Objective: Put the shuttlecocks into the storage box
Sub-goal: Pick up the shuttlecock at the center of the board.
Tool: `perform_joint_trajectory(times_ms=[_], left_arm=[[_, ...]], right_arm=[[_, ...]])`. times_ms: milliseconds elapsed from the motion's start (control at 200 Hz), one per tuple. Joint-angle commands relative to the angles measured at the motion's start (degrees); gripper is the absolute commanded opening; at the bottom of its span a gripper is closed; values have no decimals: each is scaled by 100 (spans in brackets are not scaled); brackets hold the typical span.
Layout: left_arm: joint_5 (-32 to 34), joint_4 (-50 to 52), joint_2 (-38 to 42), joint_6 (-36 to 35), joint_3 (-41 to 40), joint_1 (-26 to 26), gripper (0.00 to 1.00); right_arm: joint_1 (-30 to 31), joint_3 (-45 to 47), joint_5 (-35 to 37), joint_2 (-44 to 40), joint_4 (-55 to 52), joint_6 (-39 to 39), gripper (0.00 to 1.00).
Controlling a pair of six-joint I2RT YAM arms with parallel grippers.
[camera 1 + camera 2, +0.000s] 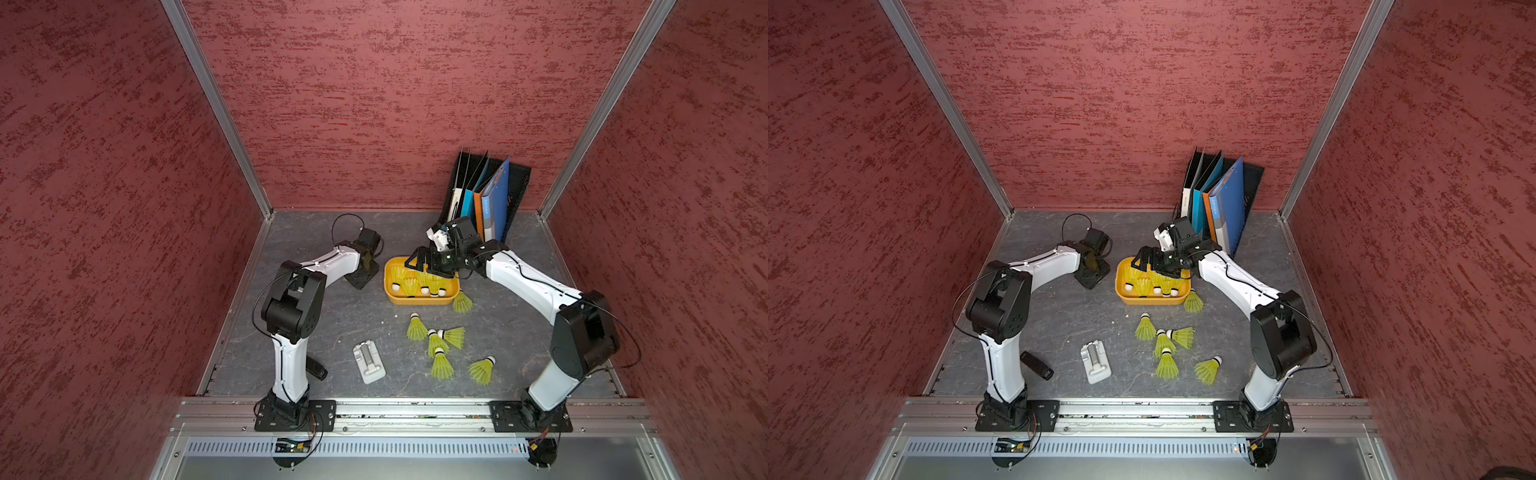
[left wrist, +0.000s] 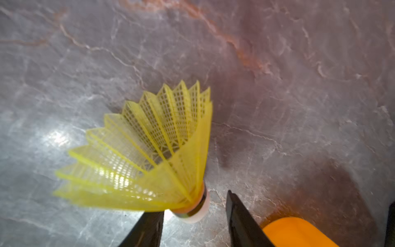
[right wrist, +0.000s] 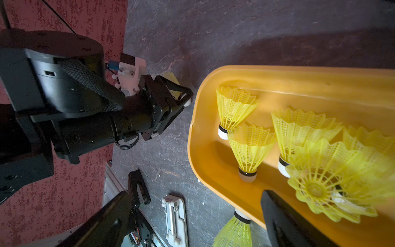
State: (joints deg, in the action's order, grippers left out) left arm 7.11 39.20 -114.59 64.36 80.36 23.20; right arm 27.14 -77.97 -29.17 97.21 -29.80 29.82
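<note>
The orange-yellow storage box [image 1: 415, 300] [image 1: 1144, 300] sits mid-floor with several neon yellow shuttlecocks [image 3: 251, 147] in it. Several more shuttlecocks [image 1: 441, 365] lie on the floor in front of it, and one [image 1: 462, 302] leans at its front right corner. My left gripper [image 2: 193, 203] [image 1: 363, 276] is low at the box's left side. Its jaws are open around the white tip of a shuttlecock [image 2: 149, 154]; a gap shows beside one finger [image 2: 241, 220]. My right gripper [image 3: 195, 213] [image 1: 417, 264] hangs wide open over the box, nothing between its fingers.
A black file rack with folders [image 1: 486, 195] stands right behind the box, close to my right wrist. A white flat device [image 1: 369, 362] and a small black object [image 1: 316, 369] lie on the floor front left. Red walls enclose three sides.
</note>
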Motion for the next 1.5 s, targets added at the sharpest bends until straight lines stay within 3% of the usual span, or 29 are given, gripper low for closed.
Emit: perform_joint_trajectory(times_ms=[0, 471, 591, 666, 1042, 1267, 1498], left_arm=[[185, 299, -143, -205, 121, 44, 47], [343, 422, -341, -163, 304, 53, 46], [353, 471, -388, -84, 379, 57, 43], [367, 563, -431, -68, 491, 61, 33], [466, 895, -558, -60, 786, 122, 25], [722, 949, -232, -621, 668, 228, 21], [752, 572, 884, -1824, -114, 446, 18]], right_arm=[[-38, -121, -55, -10, 47, 43, 99], [-77, -274, -160, 189, 53, 111, 98], [-79, -328, -179, 237, 38, 120, 98], [-78, -314, -179, 230, 31, 125, 99], [-77, -218, -152, 174, 44, 85, 98], [-77, -34, 53, -74, 51, 43, 99], [-79, 595, 383, -701, 128, -24, 99]])
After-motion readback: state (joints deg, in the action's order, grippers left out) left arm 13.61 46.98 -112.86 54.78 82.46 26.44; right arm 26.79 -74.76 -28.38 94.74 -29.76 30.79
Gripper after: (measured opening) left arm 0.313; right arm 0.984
